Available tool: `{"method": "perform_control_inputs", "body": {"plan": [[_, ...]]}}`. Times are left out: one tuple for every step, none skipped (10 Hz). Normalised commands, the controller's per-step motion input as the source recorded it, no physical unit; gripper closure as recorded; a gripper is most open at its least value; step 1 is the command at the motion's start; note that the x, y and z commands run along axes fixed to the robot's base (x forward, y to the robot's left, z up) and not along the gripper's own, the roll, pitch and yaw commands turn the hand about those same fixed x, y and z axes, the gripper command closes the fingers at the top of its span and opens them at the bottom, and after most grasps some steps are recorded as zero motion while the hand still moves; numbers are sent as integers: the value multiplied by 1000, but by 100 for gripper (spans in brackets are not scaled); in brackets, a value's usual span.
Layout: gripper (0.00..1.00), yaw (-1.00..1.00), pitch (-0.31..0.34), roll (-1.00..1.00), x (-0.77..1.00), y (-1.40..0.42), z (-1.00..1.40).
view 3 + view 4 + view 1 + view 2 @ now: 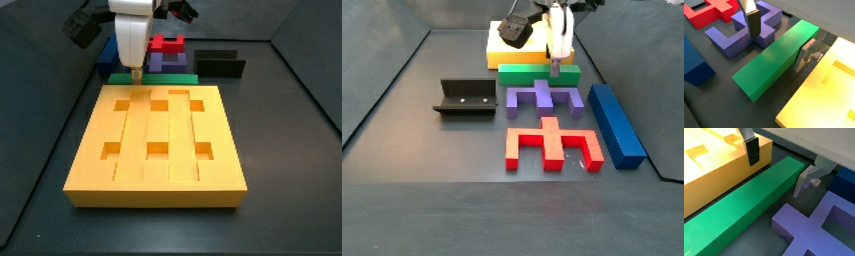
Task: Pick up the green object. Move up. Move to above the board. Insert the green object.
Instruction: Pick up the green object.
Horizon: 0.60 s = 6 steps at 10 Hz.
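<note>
Gripper (777, 170) is down over the green object (741, 210), jaws spread wide, one finger on each long side of the bar, nothing clamped. In both wrist views one dark pad (753, 25) sits on the purple-block side and the other finger (807, 54) sits in the narrow gap between bar and the board (827, 95); can't tell whether either pad touches the bar. Green object (539, 74) lies flat on the worktop (462, 160), long side running along the board's near edge, just beside it, looks close to touching. The purple block (544, 98) is just beside the bar on the opposite side. In a side view the board (158, 150) lies flat with six square holes facing up, and the bar (154, 76) shows as a green strip at its far end, gripper (130, 66) coming down on it. Red block (549, 141) sits past the purple one, blue bar (617, 122) lies alongside both, the fixture (465, 96) stands apart on the other side. The black fixture is level with the purple block.
</note>
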Motion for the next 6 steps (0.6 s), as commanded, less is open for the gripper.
{"method": "perform_control_inputs", "body": {"plan": [[0, 0, 0, 0, -120, 0, -177], [0, 23, 0, 0, -137, 0, -263], [0, 23, 0, 0, -80, 0, -297], [0, 9, 0, 0, 0, -14, -177], [0, 0, 0, 0, 0, -6, -209], [0, 0, 0, 0, 0, -3, -77]]}}
